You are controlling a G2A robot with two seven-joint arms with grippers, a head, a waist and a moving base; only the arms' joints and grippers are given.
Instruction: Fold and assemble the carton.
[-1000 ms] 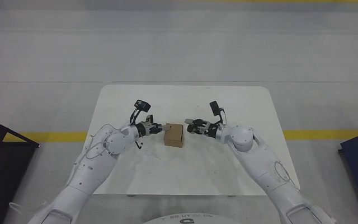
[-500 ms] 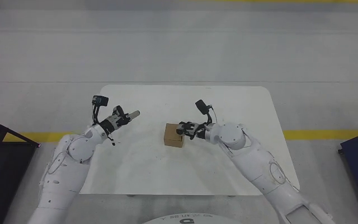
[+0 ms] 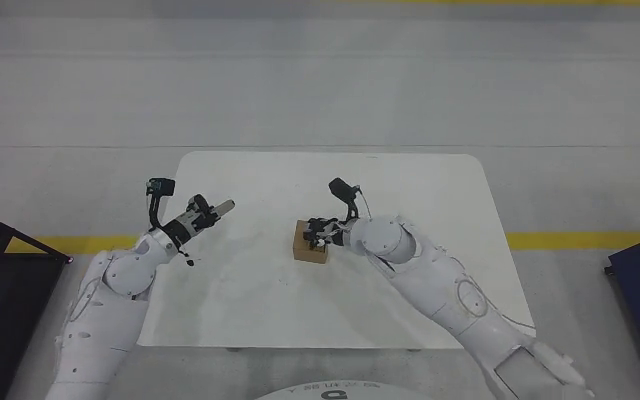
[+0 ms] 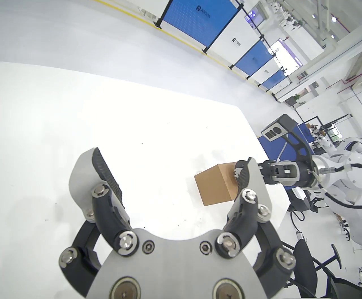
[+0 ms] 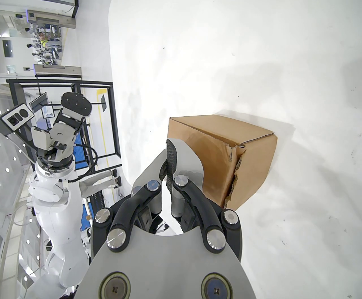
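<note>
A small brown carton [image 3: 308,244], folded into a closed box, stands near the middle of the white table [image 3: 420,180]. My right gripper [image 3: 319,232] is at the carton's right top edge, its fingers shut together with nothing between them. In the right wrist view that gripper [image 5: 169,147] rests against the carton [image 5: 226,158], whose near corner seam is torn and crumpled. My left gripper [image 3: 222,207] hangs open over the table's left part, well away from the box. The left wrist view has its open gripper [image 4: 169,161] facing the carton [image 4: 216,184].
The table's left edge runs beneath my left arm. A yellow line [image 3: 560,240] crosses the floor on both sides of the table. Blue partition panels [image 4: 198,19] stand far behind.
My left arm has drawn back leftward from the carton, letting go of its side. My right gripper has moved left, onto the carton's right top edge.
</note>
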